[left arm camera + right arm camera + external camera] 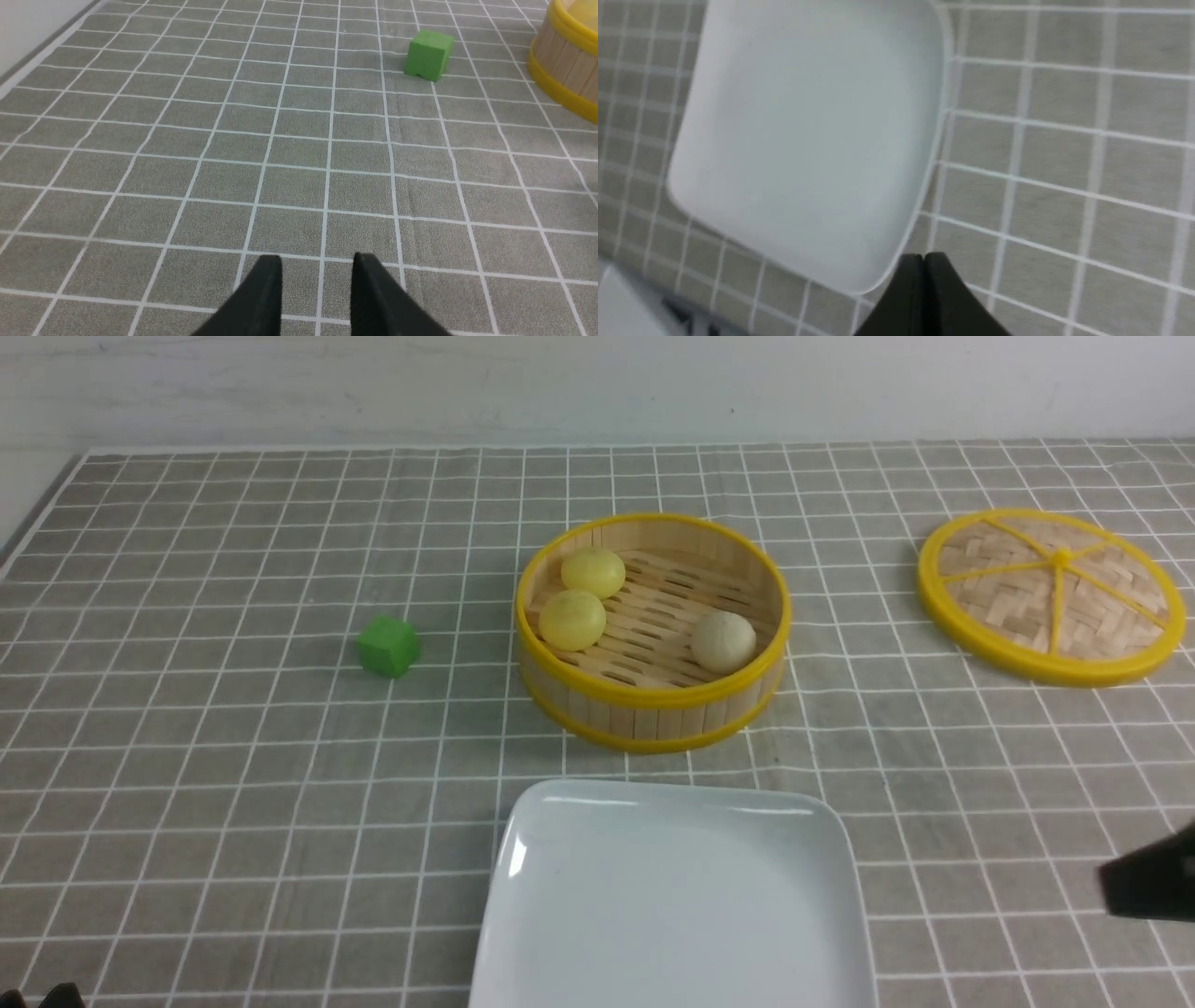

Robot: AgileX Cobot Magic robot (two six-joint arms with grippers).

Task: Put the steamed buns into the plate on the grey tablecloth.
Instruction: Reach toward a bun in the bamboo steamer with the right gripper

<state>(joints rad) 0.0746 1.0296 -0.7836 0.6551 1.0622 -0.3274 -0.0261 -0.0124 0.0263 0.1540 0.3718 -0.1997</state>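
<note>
Two yellow buns (pixel 572 619) and a beige bun (pixel 723 640) lie in the steamer (pixel 653 714) at centre frame, on the cloth (pixel 233 784). The plate (pixel 672 896) sits at lower centre, near the steamer. The left tool (pixel 317 261) is released, fingers apart. The right tool (pixel 923 256) is clenched, fingers pressed together, beside the plate's corner.

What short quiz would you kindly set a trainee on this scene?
1. How many steamed buns lie in the bamboo steamer?
2. True or false: the plate already holds a bun.
3. The left claw is open; the right claw is: A) open B) shut and empty C) holding a bun.
Key: 1. three; 2. false; 3. B.
</note>
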